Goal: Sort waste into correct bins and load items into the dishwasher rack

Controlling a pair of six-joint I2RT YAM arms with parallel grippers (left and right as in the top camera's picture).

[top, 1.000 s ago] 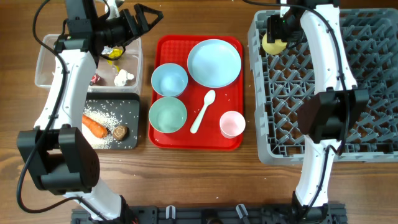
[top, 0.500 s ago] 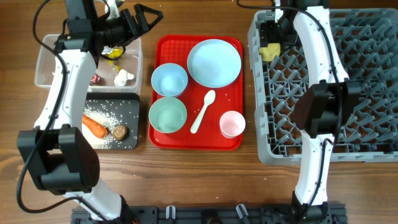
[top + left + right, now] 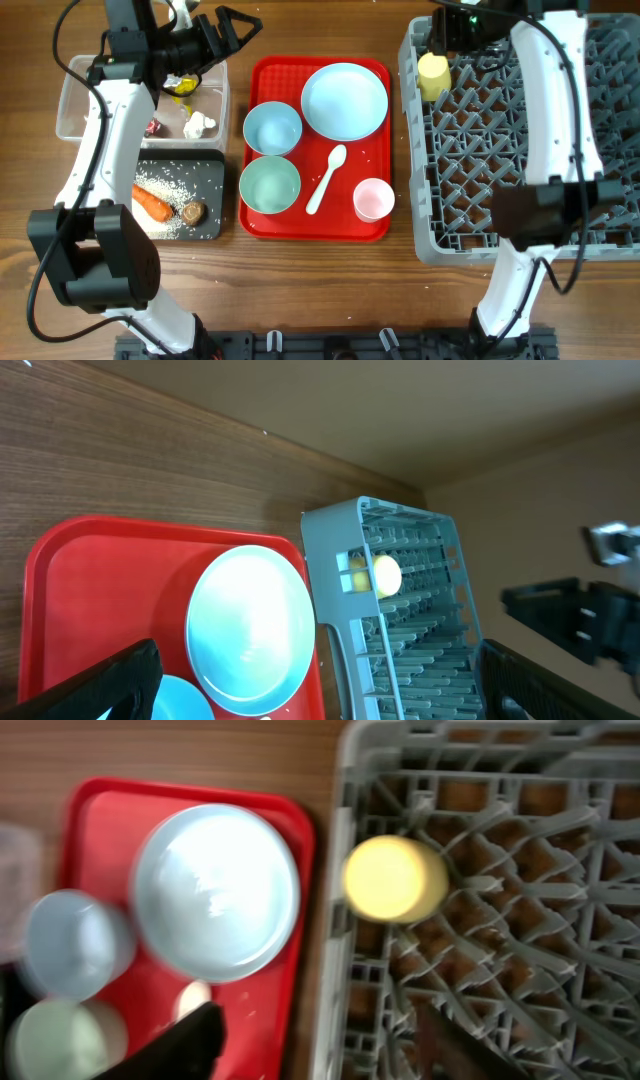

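Orange carrot [image 3: 152, 203] on black tray [image 3: 212, 180], in overhead view alone

The light blue plate [image 3: 250, 630] is lying on the red tray [image 3: 60, 560]; right of it, the grey rack [image 3: 420, 630] is holding the yellow cup [image 3: 386, 573] near its far-left corner. The fingers [image 3: 100, 685] of the left tool [image 3: 330, 690] are standing wide apart.

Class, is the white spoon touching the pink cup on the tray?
Apart. The overhead view shows bare red tray between the white spoon and the pink cup.
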